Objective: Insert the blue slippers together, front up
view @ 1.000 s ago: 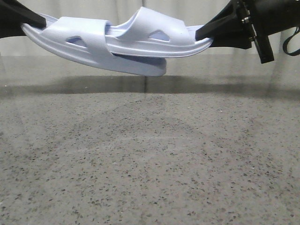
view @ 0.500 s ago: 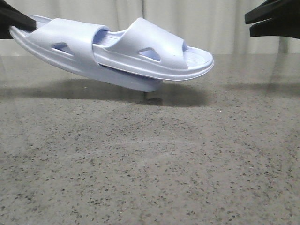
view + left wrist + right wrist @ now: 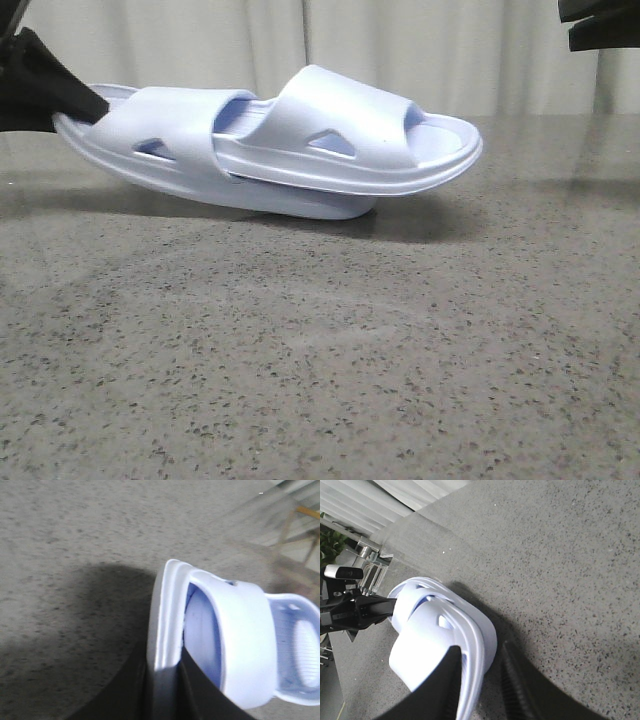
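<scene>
I hold the nested blue slippers [image 3: 270, 145] by one toe end in my left hand [image 3: 45, 85] – clamped on the rim – their long axis running rightward just above the bench [image 3: 320, 350]; my right hand [image 3: 477, 680] hangs open, apart from the other toe end

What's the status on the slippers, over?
Left gripper shut on the slippers, which are nested, straps up. Right gripper open, clear of them. Table: nothing in the way.

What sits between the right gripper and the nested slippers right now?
Nothing: in the front view, only curtain backdrop and bare table separate the right gripper from the blue slippers. The left gripper grips their far end.
</scene>
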Robot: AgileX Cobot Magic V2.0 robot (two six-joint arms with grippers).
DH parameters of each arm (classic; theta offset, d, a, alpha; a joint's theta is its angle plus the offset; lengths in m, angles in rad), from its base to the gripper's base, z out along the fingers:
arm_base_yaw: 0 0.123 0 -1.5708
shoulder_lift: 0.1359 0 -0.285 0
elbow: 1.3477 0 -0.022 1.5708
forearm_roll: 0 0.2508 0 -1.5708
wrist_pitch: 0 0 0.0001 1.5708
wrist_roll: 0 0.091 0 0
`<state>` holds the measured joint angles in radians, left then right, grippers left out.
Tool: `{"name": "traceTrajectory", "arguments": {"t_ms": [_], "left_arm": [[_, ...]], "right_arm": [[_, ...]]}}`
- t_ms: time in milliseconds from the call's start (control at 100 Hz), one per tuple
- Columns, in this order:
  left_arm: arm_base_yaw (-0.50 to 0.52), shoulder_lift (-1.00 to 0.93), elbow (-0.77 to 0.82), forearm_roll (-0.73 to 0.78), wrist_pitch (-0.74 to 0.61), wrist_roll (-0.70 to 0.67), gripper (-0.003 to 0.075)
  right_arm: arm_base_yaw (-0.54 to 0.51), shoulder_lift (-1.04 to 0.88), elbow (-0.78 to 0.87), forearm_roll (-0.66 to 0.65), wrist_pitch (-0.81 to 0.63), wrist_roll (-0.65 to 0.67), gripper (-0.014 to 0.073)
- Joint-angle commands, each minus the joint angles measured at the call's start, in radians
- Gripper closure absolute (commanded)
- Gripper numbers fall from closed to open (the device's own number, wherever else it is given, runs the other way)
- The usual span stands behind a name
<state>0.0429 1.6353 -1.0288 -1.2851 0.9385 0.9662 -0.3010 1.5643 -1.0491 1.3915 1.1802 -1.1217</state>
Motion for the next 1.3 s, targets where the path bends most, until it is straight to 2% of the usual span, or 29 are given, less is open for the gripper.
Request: {"name": "traceTrajectory", "arguments": {"t_ms": [0, 40, 140, 210, 260, 390, 550, 650, 720, 770, 790, 800, 840, 960, 1030, 1180, 1290], "left_arm": [[-0.007, -0.034, -0.026, -0.012, -0.01, 0.01, 0.0623], [-0.007, -0.034, -0.026, 0.004, -0.02, 0.012, 0.0576], [-0.007, -0.034, -0.026, 0.041, -0.037, 0.014, 0.0398], [-0.001, -0.034, -0.026, 0.061, -0.046, 0.014, 0.0311], [0.011, -0.034, -0.034, 0.086, -0.041, 0.022, 0.0286], [0.064, -0.049, -0.071, 0.162, 0.013, 0.026, 0.0285], [0.177, -0.105, -0.13, 0.177, 0.12, 0.026, 0.0321], [0.239, -0.166, -0.141, 0.14, 0.157, 0.026, 0.0396], [0.252, -0.217, -0.141, 0.122, 0.165, 0.029, 0.0487], [0.243, -0.254, -0.141, 0.118, 0.155, 0.043, 0.0582], [0.235, -0.271, -0.141, 0.117, 0.148, 0.056, 0.0608], [0.229, -0.282, -0.141, 0.117, 0.142, 0.066, 0.065], [0.213, -0.31, -0.139, 0.119, 0.12, 0.091, 0.0703], [0.145, -0.402, -0.137, 0.129, -0.023, 0.107, 0.0705], [0.098, -0.455, -0.123, 0.129, -0.133, 0.107, 0.0705], [-0.041, -0.579, -0.03, 0.169, -0.429, 0.107, 0.0705], [-0.111, -0.656, 0.059, 0.248, -0.509, 0.107, 0.0705]], "right_arm": [[-0.007, -0.042, -0.03, 0.05, 0.13, -0.002, 0.0442], [-0.007, -0.042, -0.03, 0.05, 0.13, -0.002, 0.0442], [-0.007, -0.042, -0.03, 0.05, 0.128, -0.002, 0.0442], [-0.007, -0.042, -0.03, 0.05, 0.128, -0.002, 0.0442], [-0.009, -0.042, -0.03, 0.05, 0.128, -0.002, 0.0442], [-0.009, -0.042, -0.03, 0.043, 0.128, -0.002, 0.0442], [-0.009, -0.042, -0.03, 0.043, 0.128, -0.002, 0.0446], [-0.009, -0.043, -0.03, 0.043, 0.128, 0.008, 0.0533], [-0.009, -0.055, -0.03, 0.045, 0.119, 0.023, 0.063], [-0.009, -0.069, -0.028, 0.047, 0.115, 0.024, 0.0692], [-0.007, -0.077, -0.028, 0.048, 0.107, 0.024, 0.0694], [-0.007, -0.079, -0.025, 0.048, 0.105, 0.024, 0.0692], [-0.007, -0.099, -0.023, 0.048, 0.093, 0.024, 0.0678], [0.01, -0.17, 0.0, 0.048, 0.033, 0.024, 0.0676], [0.049, -0.227, 0.028, 0.048, -0.049, 0.024, 0.0676], [0.209, -0.375, 0.109, -0.004, -0.357, 0.024, 0.0676], [0.355, -0.488, 0.179, -0.066, -0.605, 0.024, 0.0676]]}}
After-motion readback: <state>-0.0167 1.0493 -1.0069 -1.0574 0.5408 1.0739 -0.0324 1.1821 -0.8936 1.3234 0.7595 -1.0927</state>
